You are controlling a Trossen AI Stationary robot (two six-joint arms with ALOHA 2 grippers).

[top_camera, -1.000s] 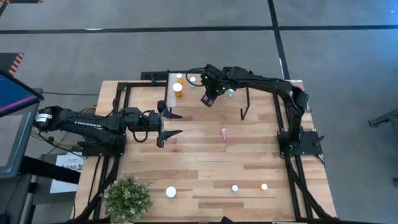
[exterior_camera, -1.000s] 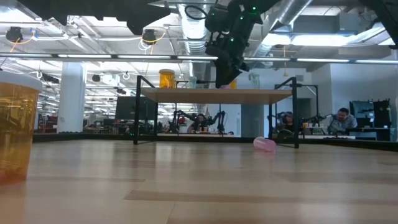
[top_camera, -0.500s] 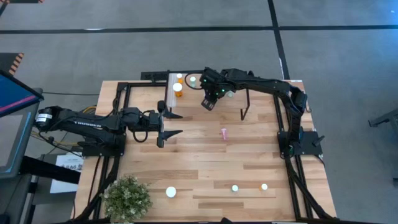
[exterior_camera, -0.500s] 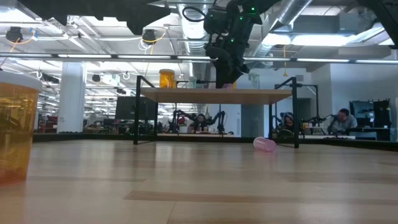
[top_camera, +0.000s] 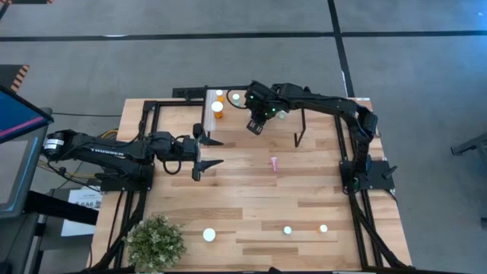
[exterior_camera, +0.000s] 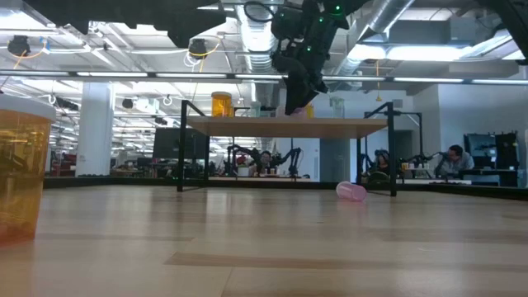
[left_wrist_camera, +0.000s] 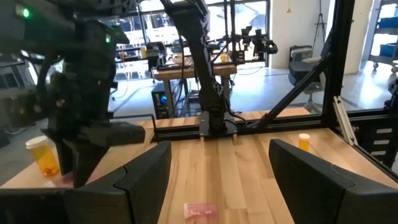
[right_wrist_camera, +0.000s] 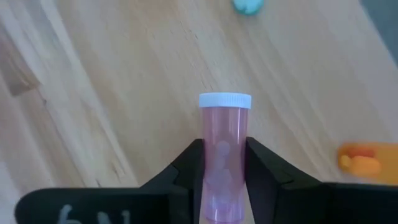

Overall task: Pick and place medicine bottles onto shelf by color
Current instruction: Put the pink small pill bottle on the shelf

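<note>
The shelf [top_camera: 283, 131], a low wood-topped platform on black legs, stands at the table's far middle [exterior_camera: 247, 126]. My right gripper [top_camera: 255, 128] hangs over its top, slanting down, shut on a pink medicine bottle [right_wrist_camera: 224, 149] with a white cap. On the shelf stand an orange bottle [top_camera: 218, 109] and a green one [top_camera: 236, 97]. Another pink bottle [top_camera: 274, 161] lies on its side on the table in front of the shelf. My left gripper [top_camera: 209, 152] waits open and level at the table's left, touching nothing. My right gripper pinches the pink bottle's body [right_wrist_camera: 224, 163] between its two fingers [right_wrist_camera: 191, 167], one on each side. The fingers slant down from the table's right and lie across the bottle. Its white cap [right_wrist_camera: 225, 99] reaches out from between the fingers. The bottle's other end is hidden.
Near the table's front edge stand a white-capped bottle [top_camera: 209, 235], another small one [top_camera: 288, 229] and an orange one [top_camera: 323, 227]. A potted plant [top_camera: 156, 242] fills the near left corner. A large orange bottle [exterior_camera: 18, 177] stands close to the low camera.
</note>
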